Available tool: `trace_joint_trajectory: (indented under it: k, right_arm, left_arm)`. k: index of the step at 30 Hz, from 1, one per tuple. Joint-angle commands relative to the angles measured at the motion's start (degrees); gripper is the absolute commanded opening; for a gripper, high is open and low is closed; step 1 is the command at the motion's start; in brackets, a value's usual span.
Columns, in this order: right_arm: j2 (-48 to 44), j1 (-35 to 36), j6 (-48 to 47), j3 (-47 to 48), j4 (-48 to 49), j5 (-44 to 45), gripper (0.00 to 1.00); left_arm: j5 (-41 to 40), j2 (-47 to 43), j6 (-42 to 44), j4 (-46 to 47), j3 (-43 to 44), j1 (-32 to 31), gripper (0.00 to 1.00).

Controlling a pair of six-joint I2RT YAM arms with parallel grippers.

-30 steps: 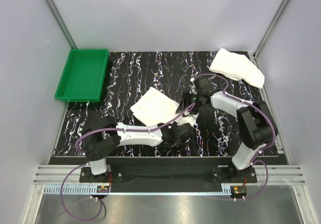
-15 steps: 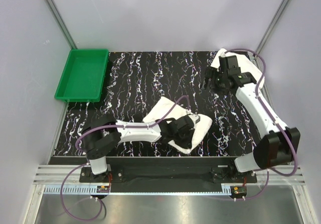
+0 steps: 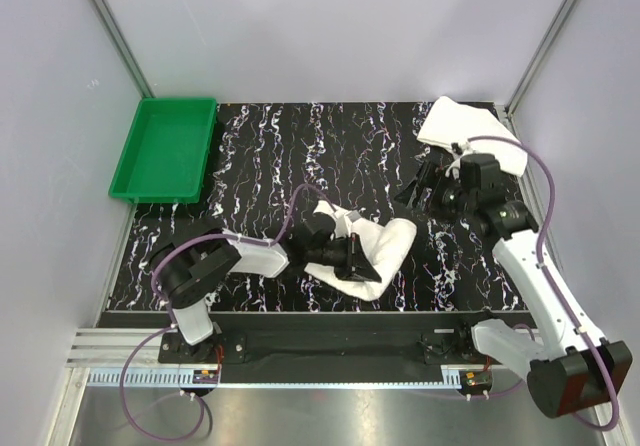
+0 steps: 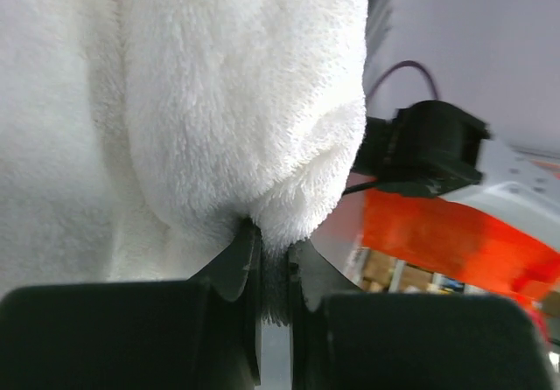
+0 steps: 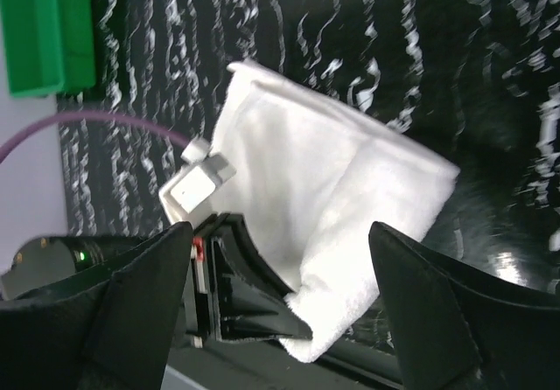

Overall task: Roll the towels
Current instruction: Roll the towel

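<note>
Black marbled table [image 3: 260, 151] is bearing both towels. Left gripper [image 4: 271, 254] is pinching the near towel [image 3: 390, 248] at its fold; right gripper [image 5: 280, 233] is hovering spread, empty. Far towel [image 3: 470, 131] is lying back-right. We are judging them light, limp: grip corners.

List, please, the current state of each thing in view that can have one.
left gripper: shut, pinching an edge of the near towel.
right gripper: open, holding nothing, above the table beside the near towel.
near towel: bunched, not rolled, held by the left gripper.
far towel: loosely folded, not rolled, lying untouched at the far right corner.
green tray: empty.
</note>
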Motion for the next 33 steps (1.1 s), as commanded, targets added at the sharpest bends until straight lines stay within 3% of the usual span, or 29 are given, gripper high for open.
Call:
trace_joint_trajectory:
  k: [1, 5, 8, 16, 33]
  right_arm:
    - [-4.23, 0.24, 5.17, -7.19, 9.97, -12.19, 0.90]
    - [-6.61, 0.32, 9.48, -15.37, 18.75, -16.62, 0.90]
    - [-7.93, 0.33, 12.03, -19.69, 22.11, -17.85, 0.90]
    - [-8.72, 0.33, 13.88, -23.81, 24.31, -18.82, 0.87]
    - [0.32, 3.13, 20.82, -31.82, 45.31, -23.13, 0.83]
  left_arm:
    - [8.00, 1.35, -13.59, 21.04, -2.48, 1.45, 0.00]
    - [8.10, 3.55, -22.83, 35.78, -7.66, 3.57, 0.00]
    - [6.96, 5.14, -27.77, 40.74, -10.92, 4.80, 0.00]
    - [3.88, 5.75, -28.48, 38.20, -15.67, 6.12, 0.00]
    - [1.77, 6.37, -26.63, 30.29, -17.87, 7.52, 0.00]
